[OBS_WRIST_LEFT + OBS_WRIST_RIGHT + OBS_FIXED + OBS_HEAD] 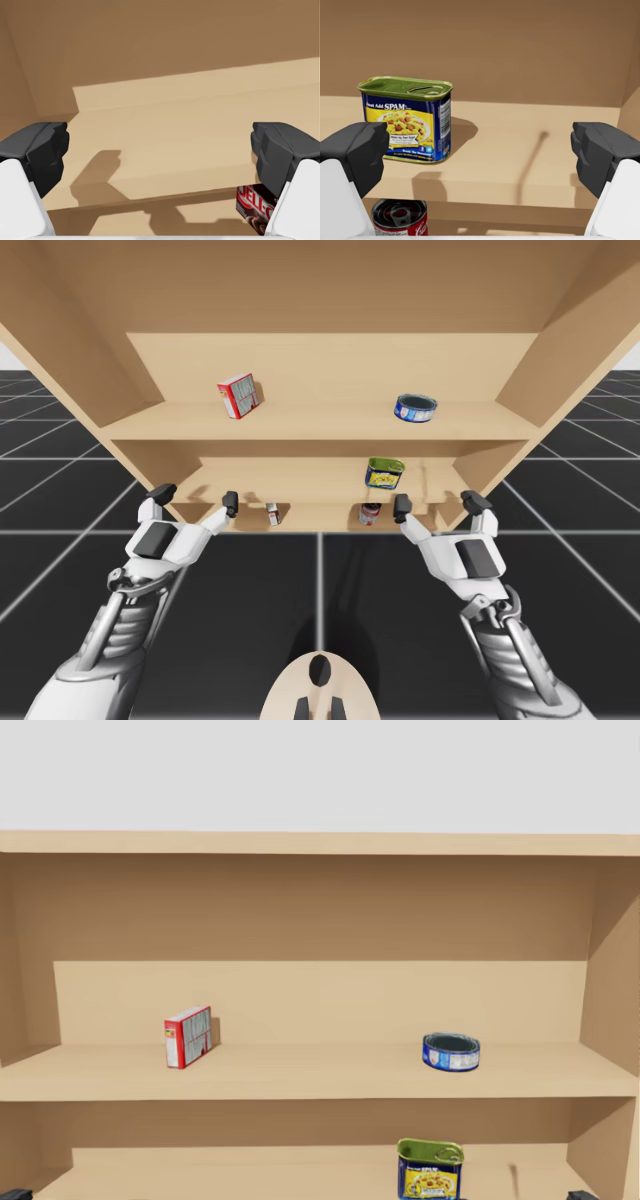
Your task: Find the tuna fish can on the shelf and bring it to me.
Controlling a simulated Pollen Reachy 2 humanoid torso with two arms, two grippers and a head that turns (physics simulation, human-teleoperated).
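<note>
My right pincer (438, 504) (spread wide) hangs below the blue can (415, 408).

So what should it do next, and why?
Probably raise my right gripper toward the low round blue can on the upper shelf: it looks like the tuna can, while that open gripper faces the rectangular blue can one shelf lower.

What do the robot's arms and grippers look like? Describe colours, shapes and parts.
The left arm and right arm are silver-grey, with ribbed segments and exposed rods near the wrists. The left gripper and right gripper have white shells with dark grey back panels, each ending in two black, blocky jaws.
</note>
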